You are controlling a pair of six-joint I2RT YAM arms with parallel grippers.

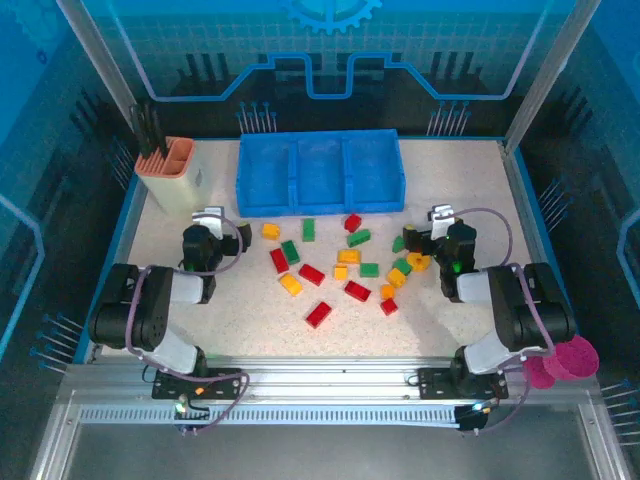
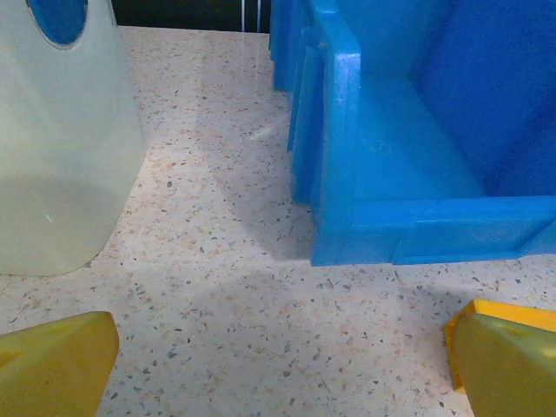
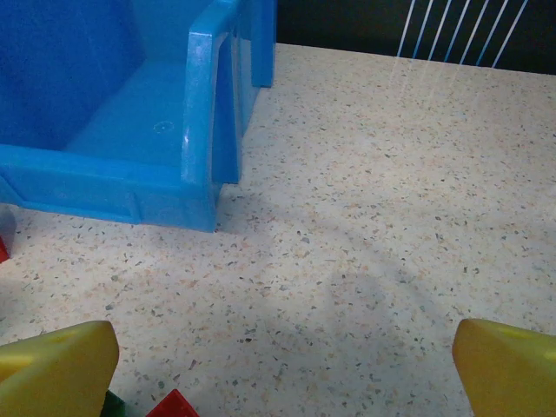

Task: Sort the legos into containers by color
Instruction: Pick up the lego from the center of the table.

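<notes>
Speckled tabletop (image 1: 450, 190) inside a blue-lit enclosure, seen from above and behind two arms. A blue tray (image 1: 320, 207) lies at the far side, its long axis running left to right, and is divided into three side-by-side compartments (image 1: 319, 168).

The left arm (image 1: 150, 305) and right arm (image 1: 510, 310) reach forward on either side of the brick field. A salmon-orange holder (image 1: 170, 170) with dark tools stands left of the tray, and a magenta cup (image 1: 570, 358) sits beside the right arm's base.

The left gripper (image 2: 278, 373) faces the tray's near-left corner, its yellow fingers (image 2: 52, 365) spread wide with nothing between them. The right gripper (image 3: 278, 373) faces the near-right corner, likewise spread and empty.

The legos (image 1: 345, 265) lie scattered on the tabletop between the arms, just in front of the tray. One green brick (image 1: 308, 229) points its long axis toward the tray, another green brick (image 1: 358, 238) lies nearly crosswise, and a long red brick (image 1: 319, 314) lies diagonally, nearest the arm bases.
</notes>
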